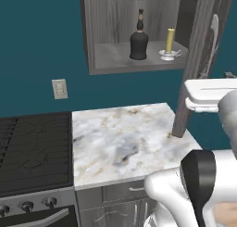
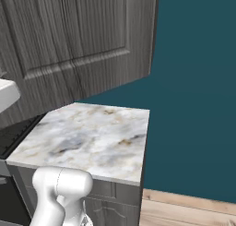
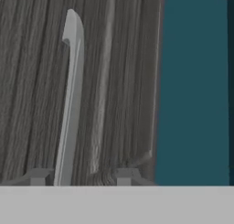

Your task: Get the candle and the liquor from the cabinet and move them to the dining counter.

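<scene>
nearest, small dark two-finger gripper [image 3: 82, 177] right up against the swung-open cabinet door, tips set a narrow way apart at the foot of the long silver bar handle [image 3: 71, 99], one tip either side of it; touching or just clear, cannot tell. nothing carried.

below and beyond, small white-and-grey marble worktop [image 1: 125, 138] with bare slab from front edge to back edge; black stove [image 1: 32, 152] butting its left edge, open air and teal wall [image 2: 193, 82] off its right edge, strip of wooden floor showing below on that side. plenty of room over the worktop, but the dark grey wood-grain door [image 1: 196, 59] standing out past the right front corner, cutting into any swing from that side.

farther up, dark grey wall cabinet [image 1: 90, 36] open, shelf exposed. squat glossy black liquor bottle [image 1: 139, 38] upright mid-shelf; pale-yellow stick candle in a white saucer holder [image 1: 170, 45] upright to its right, near the shelf's front right corner, close to the bottle but apart.

door-opening looks done or nearly so; neither item lifted yet, both carries to the dining counter left to do. reach into the shelf likely needs clearing the door edge first.
</scene>
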